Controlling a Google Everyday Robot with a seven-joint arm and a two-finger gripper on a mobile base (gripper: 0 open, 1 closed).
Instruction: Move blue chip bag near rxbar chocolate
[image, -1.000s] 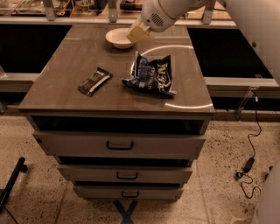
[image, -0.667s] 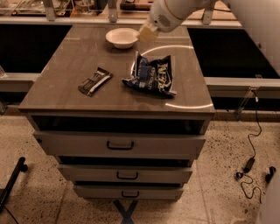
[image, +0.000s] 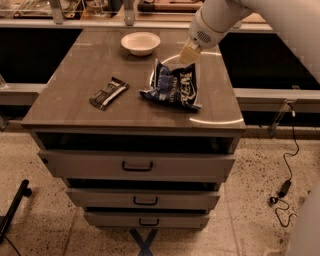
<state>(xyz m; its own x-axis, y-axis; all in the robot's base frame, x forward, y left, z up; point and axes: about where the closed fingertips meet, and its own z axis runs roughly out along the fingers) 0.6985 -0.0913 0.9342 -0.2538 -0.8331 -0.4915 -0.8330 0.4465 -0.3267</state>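
we see the robot's pale yellow-tipped gripper (image: 188, 53) hanging low over the far part of the brown wooden cabinet top (image: 70, 85), and we cannot tell whether it is spread or closed. a second ago it sits right beside the small white round bowl (image: 140, 43); now it stands clear of that bowl, shifted toward the picture's right and a little nearer to us, so the bowl lies off to its left and slightly beyond it. the crinkled dark-blue foil chip bag with white lettering (image: 172, 86) has not shifted over that time: it lies flat on the top, just in front of and below the gripper tip, its far edge close under the tip, though we cannot say whether they touch. the small flat chocolate rxbar in its dark wrapper with a white stripe (image: 108, 93) also lies where it lay, well apart from the gripper, off to the left and nearer to us, with a stretch of bare wood between it and the bag. we judge that the arm is lining up on the bag's far edge and that no grasp is made yet, so the move of the bag toward the bar is not begun. the next step, as we read it, calls for coming down onto the crumpled foil, which may slip or fold under the grip.
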